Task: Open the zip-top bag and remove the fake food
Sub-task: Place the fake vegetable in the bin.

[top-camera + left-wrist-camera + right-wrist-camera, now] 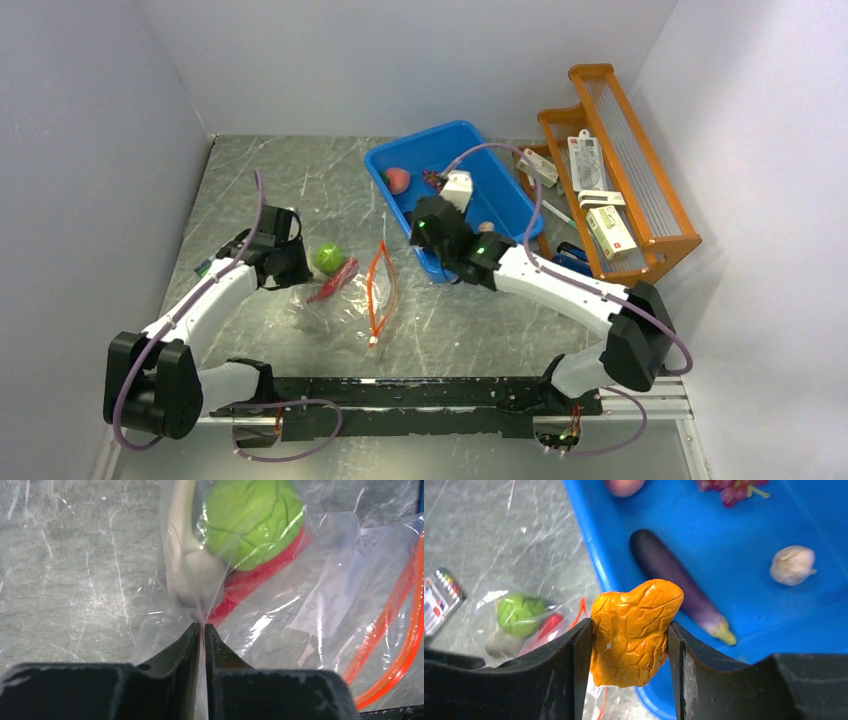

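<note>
Left gripper (202, 630) was low on the table (250, 180), left of centre. Its jaws were all but closed, with a thin fold of the bag (345, 305) nipped between the tips. The bag lay flat mid-table, crinkled, its orange zip strip (380, 290) looped open on the side toward the bin (724, 545). Inside it, just past the pinch, sat the green ball (250, 520) with a red piece (250, 580) under it and a pale piece (185, 570) beside it.

Over on the right, the right gripper (629, 645) hung above the bin's near left corner, with the orange piece (634, 630) clamped between its jaws — wrinkled, held by both sides. The bin stood toward the table's far edge, right of centre. In it were the eggplant (674, 580) lying slantwise, the bulb (793, 565) well apart from it, and the grapes (731, 490) and peach (624, 485) at the far end.

The markers (439, 600) lay by the table's left edge, near the bag.
</note>
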Tool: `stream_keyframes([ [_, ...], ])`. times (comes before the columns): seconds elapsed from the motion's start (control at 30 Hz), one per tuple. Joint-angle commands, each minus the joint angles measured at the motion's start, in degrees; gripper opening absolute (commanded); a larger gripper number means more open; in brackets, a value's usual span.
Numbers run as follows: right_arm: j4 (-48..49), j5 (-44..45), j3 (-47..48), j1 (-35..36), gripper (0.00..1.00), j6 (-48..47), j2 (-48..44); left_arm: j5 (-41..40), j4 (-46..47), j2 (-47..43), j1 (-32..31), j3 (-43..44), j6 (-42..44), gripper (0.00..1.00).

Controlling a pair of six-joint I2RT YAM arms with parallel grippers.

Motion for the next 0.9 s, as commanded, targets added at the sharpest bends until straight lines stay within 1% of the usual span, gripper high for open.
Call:
stream_keyframes([
  [0.0, 1.88, -6.47, -1.56, -8.36, 0.38, -2.11, -3.58, 1.04, -0.09, -1.94, -0.36, 1.09, -0.15, 0.25],
  [0.07, 2.5, -9.3, -1.22, -11.47, 0.39, -2.83, -2.8, 1.32, -0.51, -1.67, -0.41, 1.24, -0.25, 0.36],
  [0.1, 2.1, -10.87, -0.4, -12.93, 0.39, -3.0, -1.88, 1.03, -0.68, -1.65, -0.41, 1.37, -0.34, 0.44],
  [0.17, -0.09, -14.0, 2.76, -15.54, 0.39, -4.1, 0.89, 0.62, -0.84, -2.21, -0.36, 1.53, -0.47, 0.55],
  [0.23, -4.24, -15.34, 5.81, -17.45, 0.39, -4.94, 3.95, 0.1, -0.94, -3.17, -0.39, 1.39, -0.69, 0.64],
  [0.3, -5.39, -17.74, 7.11, -19.23, 0.39, -6.01, 6.15, -0.55, -0.71, -4.34, -0.36, 1.27, -0.82, 0.71],
  [0.4, -4.74, -22.45, 7.56, -21.36, 0.39, -7.77, 8.11, -1.45, -0.96, -5.35, -0.35, 1.45, -0.91, 0.75],
  [0.5, -4.73, -24.29, 8.58, -22.73, 0.39, -8.97, 10.94, -2.83, -1.66, -6.01, -0.32, 1.83, -1.3, 0.75],
  [0.7, -8.84, -27.19, 16.09, -23.94, 0.39, -12.12, 19.6, -3.64, -1.92, -6.75, -0.34, 1.9, -1.44, 0.76],
  [0.73, -8.84, -28.62, 17.14, -23.92, 0.39, -12.88, 21.1, -3.55, -1.86, -6.9, -0.37, 1.84, -1.4, 0.78],
  [0.8, -9.73, -30.98, 19.31, -23.87, 0.4, -13.92, 24.13, -3.5, -1.73, -7.0, -0.37, 1.95, -1.27, 0.84],
  [0.87, -10.82, -33.14, 22.25, -23.84, 0.41, -14.92, 27.19, -3.19, -1.68, -7.14, -0.33, 1.91, -1.12, 0.87],
])
